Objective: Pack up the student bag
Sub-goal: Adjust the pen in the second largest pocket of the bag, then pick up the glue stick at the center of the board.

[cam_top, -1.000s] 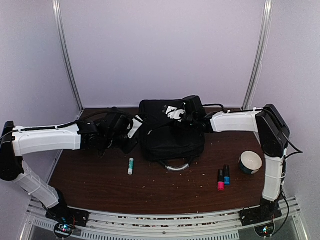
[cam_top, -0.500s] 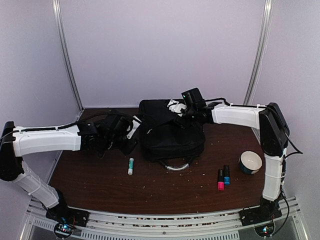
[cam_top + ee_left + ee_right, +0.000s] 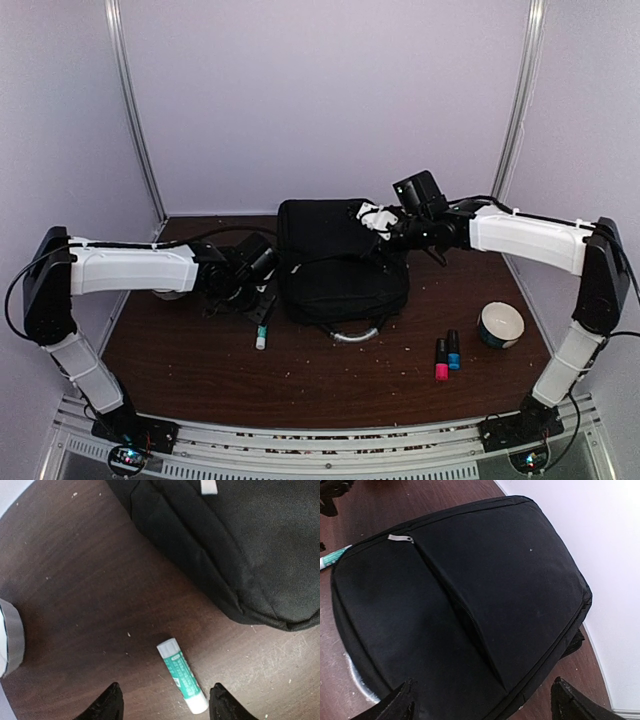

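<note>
The student bag (image 3: 340, 265) is a large black fabric backpack lying flat at the back middle of the table, its grey loop handle (image 3: 352, 335) toward the front. It fills the right wrist view (image 3: 470, 595) and the upper right of the left wrist view (image 3: 240, 545). My right gripper (image 3: 378, 218) (image 3: 485, 702) hovers open over the bag's far right part, holding nothing. A green and white glue stick (image 3: 262, 335) (image 3: 182, 676) lies on the table left of the bag. My left gripper (image 3: 262, 305) (image 3: 167, 702) hangs open just above it, the stick's white end near the right fingertip.
A small bowl (image 3: 501, 324) sits at the right. A pink-capped marker (image 3: 441, 362) and a blue-capped one (image 3: 453, 352) lie beside it. A grey rounded object (image 3: 12, 640) shows at the left wrist view's left edge. Metal frame posts stand at the back corners.
My right gripper drew back to the right and opened wider. My left gripper left the bag's left side, came forward over the glue stick and opened a little more.
</note>
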Action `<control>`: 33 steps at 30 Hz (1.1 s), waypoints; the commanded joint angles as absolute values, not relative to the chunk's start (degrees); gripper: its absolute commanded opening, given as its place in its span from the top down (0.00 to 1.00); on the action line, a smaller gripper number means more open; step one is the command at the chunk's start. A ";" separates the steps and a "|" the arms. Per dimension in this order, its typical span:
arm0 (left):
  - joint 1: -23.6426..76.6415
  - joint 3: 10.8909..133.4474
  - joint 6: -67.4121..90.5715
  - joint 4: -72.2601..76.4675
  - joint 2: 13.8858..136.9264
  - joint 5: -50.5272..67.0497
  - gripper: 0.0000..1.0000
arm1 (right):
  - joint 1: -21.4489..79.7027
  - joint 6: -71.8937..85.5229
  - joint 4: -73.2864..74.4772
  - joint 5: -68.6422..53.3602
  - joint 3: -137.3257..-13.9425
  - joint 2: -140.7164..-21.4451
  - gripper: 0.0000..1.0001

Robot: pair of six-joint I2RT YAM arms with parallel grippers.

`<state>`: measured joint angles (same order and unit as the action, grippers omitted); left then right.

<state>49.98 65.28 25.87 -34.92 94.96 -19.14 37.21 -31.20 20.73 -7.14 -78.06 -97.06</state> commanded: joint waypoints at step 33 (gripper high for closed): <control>41.03 67.54 41.40 -32.94 107.17 -0.83 0.69 | 36.65 -23.31 29.50 -20.67 -72.56 -88.72 0.17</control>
